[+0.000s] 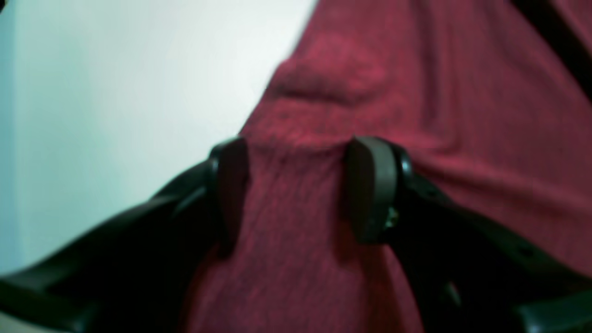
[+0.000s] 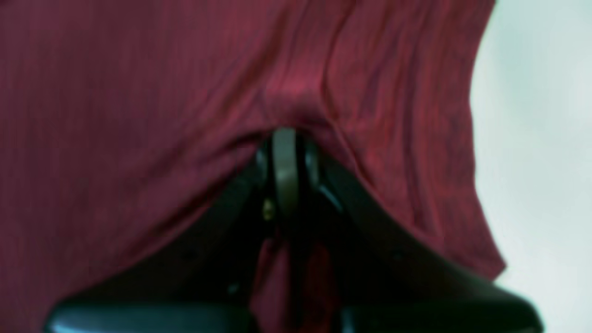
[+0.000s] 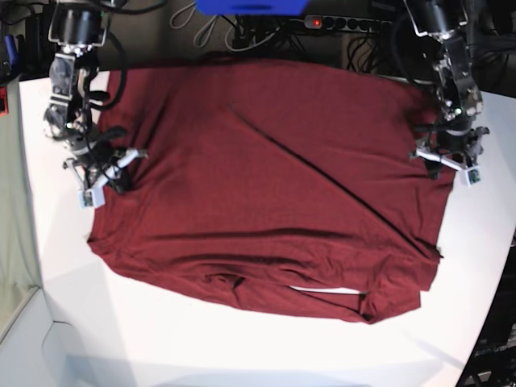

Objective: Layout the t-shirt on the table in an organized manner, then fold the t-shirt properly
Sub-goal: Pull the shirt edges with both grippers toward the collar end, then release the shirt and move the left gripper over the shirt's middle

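Currently the right gripper [image 2: 286, 157] is pinching the maroon knit t-shirt [image 3: 266, 185] (spread across the white table [image 3: 72, 339]) at its edge; the left gripper [image 1: 300, 185] is straddling cloth, jaws apart.

A robotics lab: white table [image 3: 72, 339], loose cables [image 3: 201, 16] and a power strip [image 3: 347, 22] behind.

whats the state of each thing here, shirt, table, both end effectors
dark maroon knit t-shirt: spread wide on the table, creased, near hem bunched and folded under
white matte table: bare along the near edge, shirt covering its middle
left end effector: open, cloth at the shirt's edge between its fingers
right end effector: shut, pinching the shirt's opposite edge
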